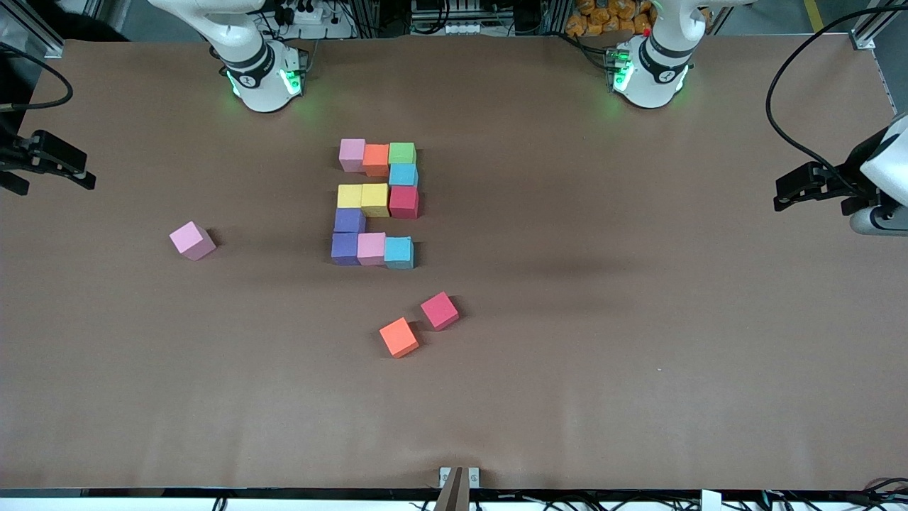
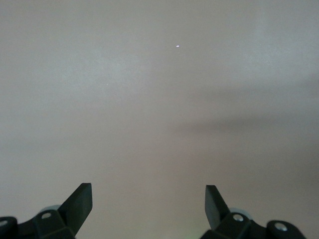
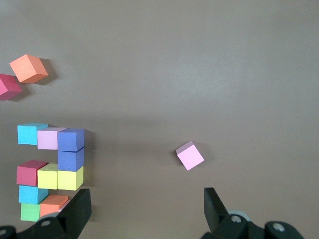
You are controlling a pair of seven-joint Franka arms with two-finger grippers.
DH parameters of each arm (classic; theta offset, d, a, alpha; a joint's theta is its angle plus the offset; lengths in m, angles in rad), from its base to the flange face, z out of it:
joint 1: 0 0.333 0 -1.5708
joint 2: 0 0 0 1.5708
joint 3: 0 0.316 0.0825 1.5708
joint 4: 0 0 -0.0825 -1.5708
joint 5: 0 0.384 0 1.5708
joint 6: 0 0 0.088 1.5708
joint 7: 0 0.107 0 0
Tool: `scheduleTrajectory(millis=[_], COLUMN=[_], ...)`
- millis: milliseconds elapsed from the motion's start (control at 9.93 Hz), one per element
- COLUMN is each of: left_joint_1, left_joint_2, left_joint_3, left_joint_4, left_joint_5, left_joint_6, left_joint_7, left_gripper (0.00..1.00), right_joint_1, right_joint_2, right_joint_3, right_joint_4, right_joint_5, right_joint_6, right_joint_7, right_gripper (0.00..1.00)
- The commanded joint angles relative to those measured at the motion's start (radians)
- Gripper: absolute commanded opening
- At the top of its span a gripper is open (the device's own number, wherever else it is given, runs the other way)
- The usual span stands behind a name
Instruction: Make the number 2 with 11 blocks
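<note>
Eleven blocks touch one another mid-table as the number 2 (image 1: 376,202) (image 3: 50,172). Its row nearest the robots is pink (image 1: 352,152), orange (image 1: 376,158) and green (image 1: 401,153). A light blue cube (image 1: 403,174) follows, then two yellow (image 1: 362,197) and a crimson (image 1: 403,201). Two purple (image 1: 347,234), a pink (image 1: 371,248) and a light blue (image 1: 399,252) close it. My left gripper (image 2: 148,199) is open over bare table at the left arm's end. My right gripper (image 3: 147,201) is open and empty, high over the right arm's end.
Three loose cubes lie apart from the digit. A pale pink one (image 1: 192,240) (image 3: 190,155) sits toward the right arm's end. A hot-pink one (image 1: 439,310) and an orange one (image 1: 399,336) (image 3: 29,68) lie nearer the front camera. Brown table (image 1: 638,319) surrounds them.
</note>
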Motion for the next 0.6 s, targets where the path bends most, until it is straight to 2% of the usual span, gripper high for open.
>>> scheduleTrajectory(millis=[0,504], left_joint_1=[-0.003,-0.012], left_joint_2=[-0.015,-0.015], left_joint_3=[0.003,0.003], left_joint_4=[-0.014,-0.014], left_joint_5=[0.025,0.025], left_joint_6=[0.011,0.011], left_joint_7=[0.021,0.019], left_gripper=[1.0,1.0], right_joint_1=[-0.011,-0.011], right_joint_2=[0.013,0.013], right_joint_3=[0.009,0.009], right_joint_4=[0.029,0.029], right_joint_5=[-0.002,-0.002], right_joint_6=[-0.015,-0.015], right_joint_7=[-0.002,-0.002], right_gripper=[1.0,1.0])
